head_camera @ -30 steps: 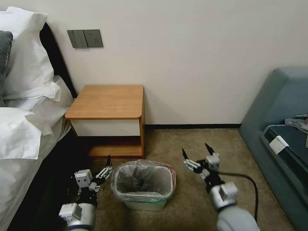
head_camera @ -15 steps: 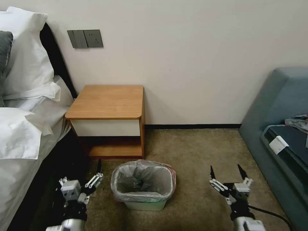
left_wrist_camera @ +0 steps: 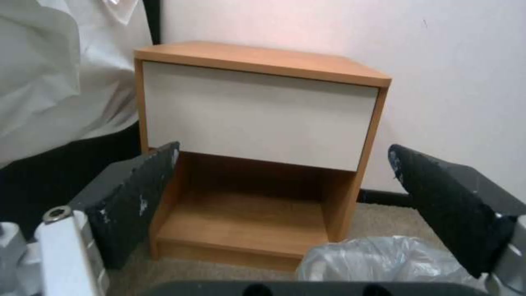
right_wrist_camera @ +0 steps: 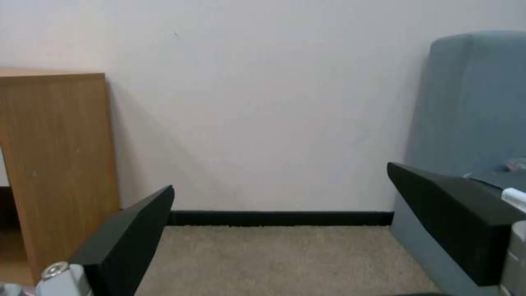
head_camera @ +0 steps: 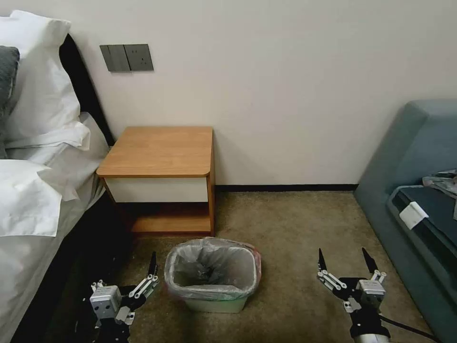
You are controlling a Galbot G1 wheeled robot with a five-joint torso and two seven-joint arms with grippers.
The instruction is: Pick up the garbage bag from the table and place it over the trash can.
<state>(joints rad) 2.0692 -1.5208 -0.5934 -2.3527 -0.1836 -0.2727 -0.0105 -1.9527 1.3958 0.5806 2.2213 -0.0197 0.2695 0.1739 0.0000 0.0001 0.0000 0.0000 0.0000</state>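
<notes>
Both of our claws stand wide open and hold nothing. Our left claw (head_camera: 143,281) hangs low just beside the left wall of the trash can (head_camera: 216,305), between it and the bed (head_camera: 33,209), while our right claw (head_camera: 343,267) hangs low over the carpet (head_camera: 285,224), well apart from the can and nearer the blue sofa (head_camera: 404,157). In the left wrist view the fingers (left_wrist_camera: 137,193) frame the front of the bench (left_wrist_camera: 257,111), with a crinkled corner of the garbage bag (left_wrist_camera: 378,259) showing near them; in the right wrist view the right claw (right_wrist_camera: 279,234) looks at bare wall and carpet. From the head view the garbage bag (head_camera: 212,267) lines the trash can, its thin grey plastic folded out over the rolled rim on all the sides we can see, with a pinkish edge at the right corner. The bench (head_camera: 159,150) top is bare. We judge the task essentially done: the bag is off the bench and spread over the can. What is left, as far as we can tell, is only to draw the arms clear; whether the far side of the rim is fully covered we cannot say for certain.
</notes>
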